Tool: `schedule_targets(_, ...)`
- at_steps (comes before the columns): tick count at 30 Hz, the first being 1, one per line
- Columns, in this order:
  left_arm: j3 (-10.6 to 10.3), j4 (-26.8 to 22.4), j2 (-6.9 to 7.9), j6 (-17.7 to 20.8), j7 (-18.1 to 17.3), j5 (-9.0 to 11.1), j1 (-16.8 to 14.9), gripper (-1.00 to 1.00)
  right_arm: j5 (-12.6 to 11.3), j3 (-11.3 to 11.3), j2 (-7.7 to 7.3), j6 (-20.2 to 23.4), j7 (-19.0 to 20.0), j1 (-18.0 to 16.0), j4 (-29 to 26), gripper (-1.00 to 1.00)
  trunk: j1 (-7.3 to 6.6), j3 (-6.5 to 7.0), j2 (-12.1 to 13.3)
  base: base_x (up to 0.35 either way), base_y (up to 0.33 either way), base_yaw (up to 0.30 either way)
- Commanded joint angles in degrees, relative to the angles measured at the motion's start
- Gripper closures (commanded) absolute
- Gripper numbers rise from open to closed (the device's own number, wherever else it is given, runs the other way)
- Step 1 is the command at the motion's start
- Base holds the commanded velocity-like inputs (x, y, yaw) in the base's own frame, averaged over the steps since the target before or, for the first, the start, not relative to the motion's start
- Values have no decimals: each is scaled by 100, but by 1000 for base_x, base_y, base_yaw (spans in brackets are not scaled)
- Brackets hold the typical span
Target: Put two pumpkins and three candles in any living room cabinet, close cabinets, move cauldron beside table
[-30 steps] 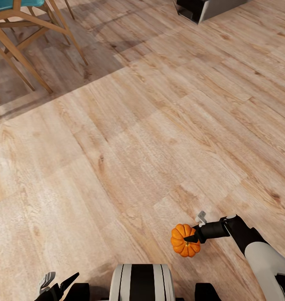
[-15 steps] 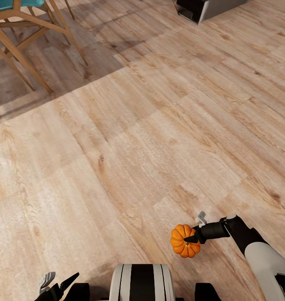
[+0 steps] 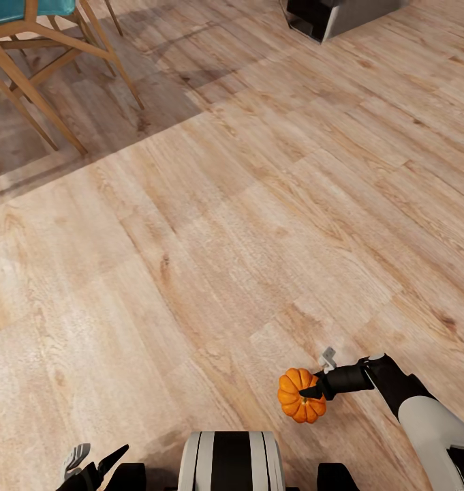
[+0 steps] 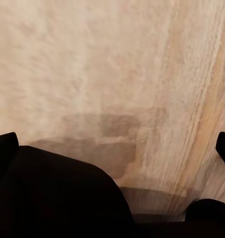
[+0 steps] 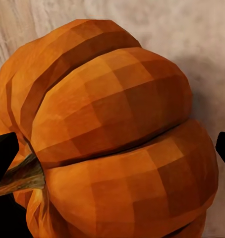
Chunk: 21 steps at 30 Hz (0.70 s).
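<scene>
At the near edge, by the robot's trunk: the left gripper [image 3: 95, 462] sits low beside the black-and-white trunk [image 3: 230, 458], two dark fingers spread apart with bare floor showing between them.
Left claw contents: nothing between the fingers; in the left wrist view the two dark fingertips [image 4: 4, 148] stand at opposite edges of the picture over pale planks and a soft shadow.
Right arm: the white and black forearm [image 3: 422, 416] reaches in from the lower right, ending in the right gripper [image 3: 312, 389].
Pumpkin versus claw: the pumpkin [image 3: 301, 395] hangs at the tip of the right gripper, on the side toward the trunk, held clear above the floor.
Right claw state: pinched on the pumpkin; a dark finger lies across its ribbed side, and a pale bracket on the wrist shows just behind it.
Close look: in the right wrist view the pumpkin [image 5: 112, 134] lies on its side between the fingertips, its dark stem [image 5: 23, 176] pointing toward one finger; whether that finger touches the stem cannot be told.
Floor: light wood planks [image 3: 211, 225] run diagonally under everything.
Far left: wooden chair legs [image 3: 48, 61] under a teal seat, standing in a darker shaded patch.
Far right: a grey slab with a black part [image 3: 337, 13], cut off by the picture's edge.
</scene>
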Motion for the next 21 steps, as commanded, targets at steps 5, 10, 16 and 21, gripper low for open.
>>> schedule_targets(5,-23,0,6,52,-12,61,-2,-100,158,-4,3,41,-70,1,104,100,-10,107,6,0,0,0)
schedule_targets(10,-22,0,6,52,-16,61,-2,-100,158,-19,-5,32,-41,1,77,100,-23,218,13,0,0,0)
schedule_targets(16,-22,-1,6,52,-6,61,-2,-100,149,-26,-36,50,212,1,30,100,-39,351,21,0,0,0)
schedule_targets(21,-22,0,10,52,0,61,-2,-100,141,-13,-90,164,661,1,-51,100,-52,462,27,0,0,0)
